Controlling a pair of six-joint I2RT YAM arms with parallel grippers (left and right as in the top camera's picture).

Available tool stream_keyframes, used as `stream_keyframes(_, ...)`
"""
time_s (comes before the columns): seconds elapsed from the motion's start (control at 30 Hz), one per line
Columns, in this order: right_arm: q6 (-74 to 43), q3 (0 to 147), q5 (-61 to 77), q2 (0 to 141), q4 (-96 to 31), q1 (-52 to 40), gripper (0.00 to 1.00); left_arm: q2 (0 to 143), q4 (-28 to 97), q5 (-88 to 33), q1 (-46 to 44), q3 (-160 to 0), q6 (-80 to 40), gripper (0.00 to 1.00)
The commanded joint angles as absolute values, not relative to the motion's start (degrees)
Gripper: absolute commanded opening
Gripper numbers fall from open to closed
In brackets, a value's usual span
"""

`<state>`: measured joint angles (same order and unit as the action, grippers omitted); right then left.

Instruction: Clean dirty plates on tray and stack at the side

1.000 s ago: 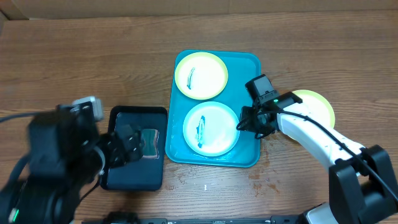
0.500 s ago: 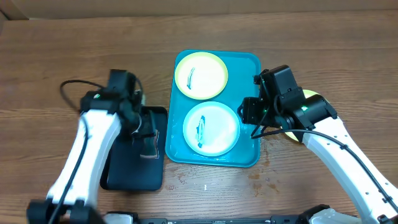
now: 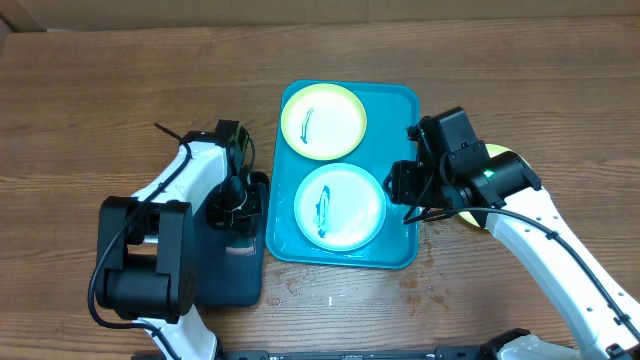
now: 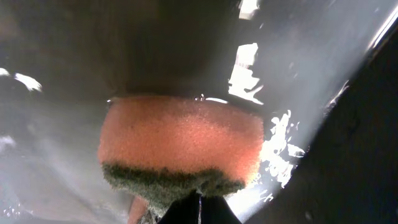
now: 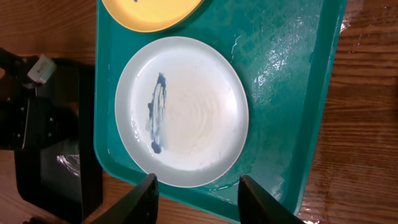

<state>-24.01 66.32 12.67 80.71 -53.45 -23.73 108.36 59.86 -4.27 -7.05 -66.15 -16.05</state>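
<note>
The tray [image 3: 396, 108] sits mid wood table [image 3: 100, 100], with open wood past its far edge. Over its right rim hangs the right gripper [image 5: 199, 180], jaws apart. Just left of it, the left gripper [image 3: 235, 200] is in the black tray [image 3: 215, 280]; can't tell its jaws.

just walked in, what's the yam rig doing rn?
The left gripper is down in the black tray at an orange sponge with a green scrub side; can't tell whether it grips it. The right gripper hangs open at the right edge of the turquoise tray, beside the blue-rimmed plate, which has a dark smear. The yellow-green plate on the tray is smeared too. A third plate sits on the table right of the tray, partly under the right arm.
</note>
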Motion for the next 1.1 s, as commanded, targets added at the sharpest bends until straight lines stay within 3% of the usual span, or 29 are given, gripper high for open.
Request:
stream_keyframes(0.0, -23.8, 66.6, 13.0, 80.7, -53.3, -23.9, 0.42, 109.4, 61.4, -3.0, -7.2, -67.8, -15.7, 0.04)
stream_keyframes(0.17, -23.8, 66.7, 13.0, 80.7, -53.3, -23.9, 0.41, 107.4, 66.6, -3.1, -7.2, -74.8, -15.6, 0.04)
stream_keyframes(0.27, -23.8, 66.7, 13.0, 80.7, -53.3, -23.9, 0.41, 107.0, 69.1, -3.0, -7.2, -77.5, -15.2, 0.44)
stream_keyframes(0.3, -23.8, 66.6, 13.0, 80.7, -53.3, -23.9, 0.41, 107.0, 69.7, -3.0, -7.2, -77.5, -15.2, 0.51)
stream_keyframes(0.37, -23.8, 66.6, 13.0, 80.7, -53.5, -23.9, 0.41, 107.0, 70.8, -3.0, -7.2, -77.0, -15.2, 0.55)
stream_keyframes(0.47, -23.8, 66.7, 13.0, 80.7, -53.5, -23.9, 0.41, 107.0, 71.1, -3.0, -7.2, -74.8, -15.3, 0.46)
stream_keyframes(0.6, -23.8, 66.6, 13.0, 80.7, -53.5, -23.9, 0.41, 107.0, 67.2, -2.8, -7.2, -68.6, -15.4, 0.43)
stream_keyframes(0.67, -23.8, 66.6, 13.0, 80.7, -53.5, -23.9, 0.41, 107.1, 63.5, -3.4, -7.2, -65.6, -15.4, 0.32)
stream_keyframes(0.77, -23.8, 66.6, 13.0, 80.7, -53.3, -23.9, 0.41, 107.1, 58.2, -4.2, -7.2, -62.3, -15.7, 0.06)
stream_keyframes(0.9, -23.8, 66.6, 13.0, 80.7, -53.4, -23.9, 0.41, 107.1, 58.1, -4.3, -7.1, -63.4, -16.5, 0.04)
stream_keyframes(1.07, -23.8, 66.6, 13.0, 80.7, -53.5, -23.9, 0.41, 106.9, 67.8, -4.3, -7.0, -73.1, -16.3, 0.04)
